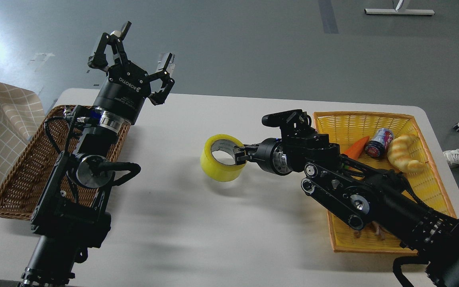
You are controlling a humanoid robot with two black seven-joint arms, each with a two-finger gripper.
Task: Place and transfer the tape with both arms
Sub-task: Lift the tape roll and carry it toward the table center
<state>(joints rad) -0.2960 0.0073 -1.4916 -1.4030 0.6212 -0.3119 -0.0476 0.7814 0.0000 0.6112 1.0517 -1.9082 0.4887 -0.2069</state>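
The yellow tape roll (215, 167) with a grey-white core hangs tilted just above the middle of the white table (197, 223). My right gripper (238, 156) is shut on the roll's right wall, one finger inside the core. My left gripper (137, 48) is open and empty, raised above the table's far left edge, well left of the tape.
A brown wicker basket (18, 175) lies at the left, partly under my left arm. A yellow basket (428, 187) at the right holds a carrot (356, 146), a soda can (379, 142), a bread roll (403, 153) and a partly hidden toy animal (373, 231).
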